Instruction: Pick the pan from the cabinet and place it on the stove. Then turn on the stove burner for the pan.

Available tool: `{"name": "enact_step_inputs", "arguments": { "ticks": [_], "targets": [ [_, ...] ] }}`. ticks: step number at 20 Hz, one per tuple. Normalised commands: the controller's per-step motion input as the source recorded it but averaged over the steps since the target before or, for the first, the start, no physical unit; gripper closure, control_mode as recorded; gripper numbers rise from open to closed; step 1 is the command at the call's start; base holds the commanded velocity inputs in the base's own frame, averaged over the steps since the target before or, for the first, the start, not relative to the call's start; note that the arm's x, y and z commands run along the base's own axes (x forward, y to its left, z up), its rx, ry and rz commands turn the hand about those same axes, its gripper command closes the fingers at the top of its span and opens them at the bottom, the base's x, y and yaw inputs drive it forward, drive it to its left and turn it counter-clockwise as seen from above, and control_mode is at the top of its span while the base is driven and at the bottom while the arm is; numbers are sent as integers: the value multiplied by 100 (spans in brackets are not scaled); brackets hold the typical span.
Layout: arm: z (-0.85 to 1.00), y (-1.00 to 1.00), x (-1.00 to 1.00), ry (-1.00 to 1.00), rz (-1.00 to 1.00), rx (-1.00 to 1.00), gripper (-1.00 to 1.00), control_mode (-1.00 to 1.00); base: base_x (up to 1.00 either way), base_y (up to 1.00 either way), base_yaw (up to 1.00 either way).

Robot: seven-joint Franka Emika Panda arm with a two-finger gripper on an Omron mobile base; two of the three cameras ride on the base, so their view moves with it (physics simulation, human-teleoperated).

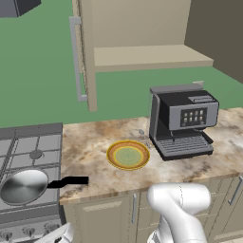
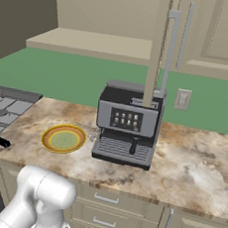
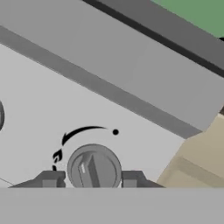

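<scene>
- On the stove (image 1: 33, 142), near right burner, I see the pan (image 1: 23, 186) already placed, its handle pointing right.
- My gripper (image 3: 93, 180) straddles the burner knob (image 3: 93, 169), fingertips (image 3: 51, 179) flanking it; contact unclear.
- Left, I judge: turning that knob.

The white arm (image 1: 178, 209) bends low, its hand (image 3: 92, 179) spread, one fingertip (image 3: 51, 178) either side

stove (image 1: 33, 142) (left side) past frame edge
</scene>
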Motion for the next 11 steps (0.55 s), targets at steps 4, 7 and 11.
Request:
{"name": "enact_step_inputs", "arguments": {
  "ticks": [4, 7, 11],
  "targets": [
    [0, 8, -25, -2, 0, -30, 100, -100, 0, 0, 0],
    [0, 8, -24, -1, 0, -31, 100, -100, 0, 0, 0],
    [0, 17, -23, -1, 0, -30, 100, -100, 0, 0, 0]
  ]
}}
